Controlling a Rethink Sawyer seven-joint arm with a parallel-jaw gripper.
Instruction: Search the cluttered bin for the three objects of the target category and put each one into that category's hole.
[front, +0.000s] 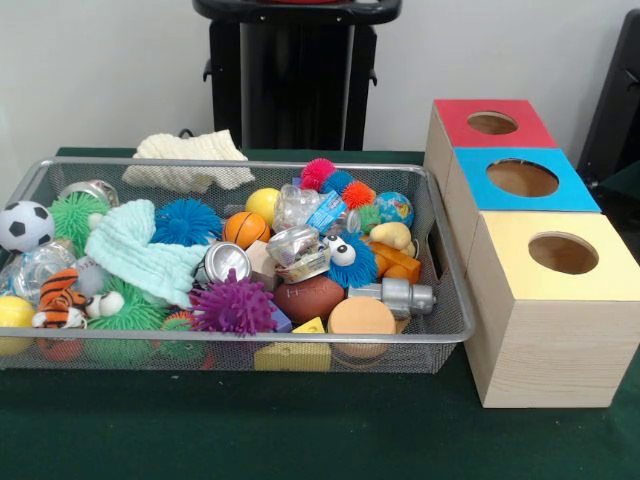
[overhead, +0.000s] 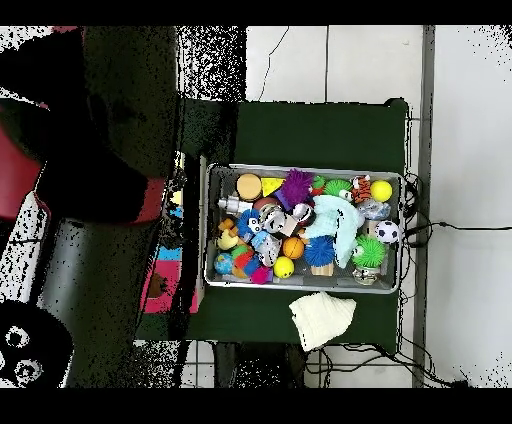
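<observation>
A wire mesh bin (front: 250, 338) on the green table holds a heap of toys. Among them are a soccer ball (front: 24, 225), a small basketball (front: 245, 229), a brown football (front: 308, 297), a purple spiky ball (front: 232, 304), a crushed can (front: 222, 262) and a mint cloth (front: 140, 255). To the right of the bin stand three wooden boxes, each with a round hole: red top (front: 455, 120), blue top (front: 480, 190), yellow top (front: 600, 275). Overhead, the bin (overhead: 300, 168) is at centre and the red and black arm (overhead: 110, 150) fills the left. No gripper shows.
A cream knitted cloth (front: 190, 160) rests on the table behind the bin's far rim and lies outside the bin (overhead: 322, 316) in the overhead view. The arm hides most of the boxes from overhead. Green table surface runs in front of the bin.
</observation>
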